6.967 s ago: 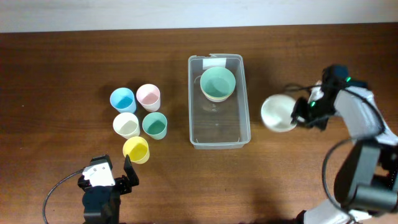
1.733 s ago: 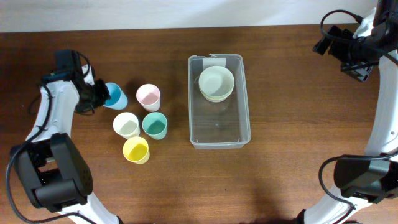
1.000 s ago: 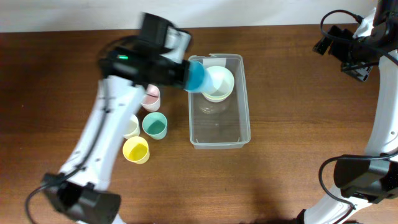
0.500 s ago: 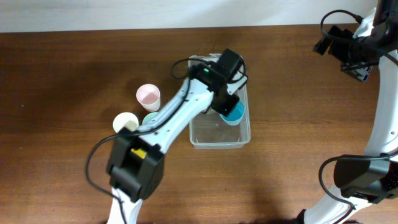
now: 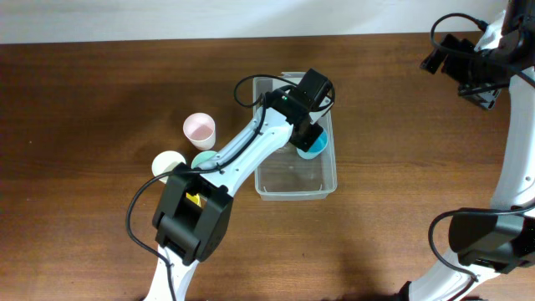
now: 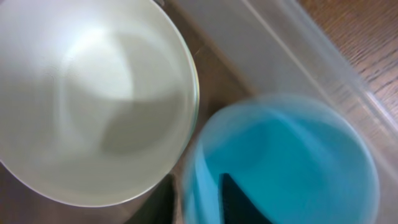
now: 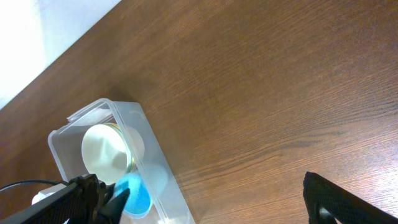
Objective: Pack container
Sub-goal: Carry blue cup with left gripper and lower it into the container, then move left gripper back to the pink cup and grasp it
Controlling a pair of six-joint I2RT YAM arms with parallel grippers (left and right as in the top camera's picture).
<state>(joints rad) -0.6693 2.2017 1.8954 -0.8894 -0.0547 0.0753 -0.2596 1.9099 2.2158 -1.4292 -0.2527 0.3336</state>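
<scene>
blue cup [image 5: 313, 147] now sits nearer the bowl [image 6: 93, 99] inside the container [image 5: 294, 194], left tool [image 6: 194, 202] letting go of it.

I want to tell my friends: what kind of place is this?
Probably a robot lab or test bench. A left arm and a right arm stand at a wooden table, and simple practice things are set out: a clear container, a pink cup, a blue cup.
</scene>
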